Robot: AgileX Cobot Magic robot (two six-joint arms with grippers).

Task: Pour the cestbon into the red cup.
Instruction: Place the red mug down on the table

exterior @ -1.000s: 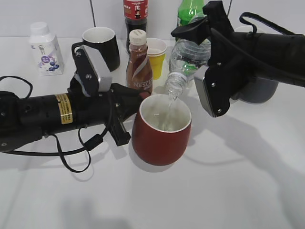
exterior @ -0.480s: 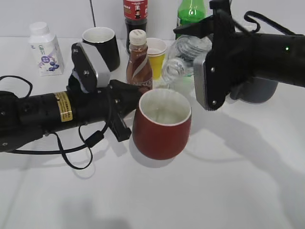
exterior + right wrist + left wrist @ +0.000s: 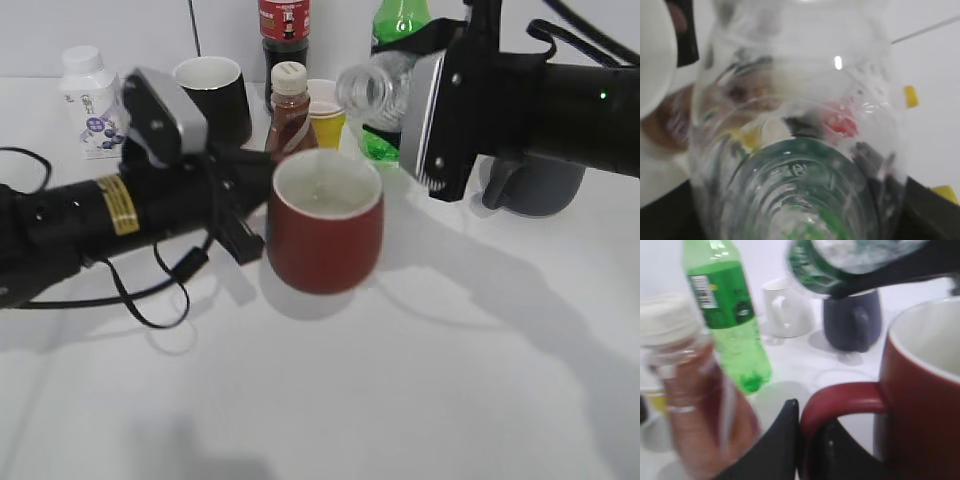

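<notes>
The red cup, dark red with a white inside, hangs above the table at about the centre. My left gripper is shut on its loop handle; both black fingers pinch the handle. My right gripper is shut on the cestbon, a clear uncapped bottle with a dark green label. The bottle lies about level, its mouth pointing left, above and behind the cup. The bottle body fills the right wrist view. Its green label shows at the top of the left wrist view.
Behind the cup stand a brown Nescafe bottle, a small yellow paper cup, a black mug, a bright green bottle, a dark cola bottle and a white milk bottle. A grey mug stands at the right.
The bottle swung up from tilted over the cup to about level, and the stream of water stopped. My left gripper lifted the red cup and shifted it slightly left.
</notes>
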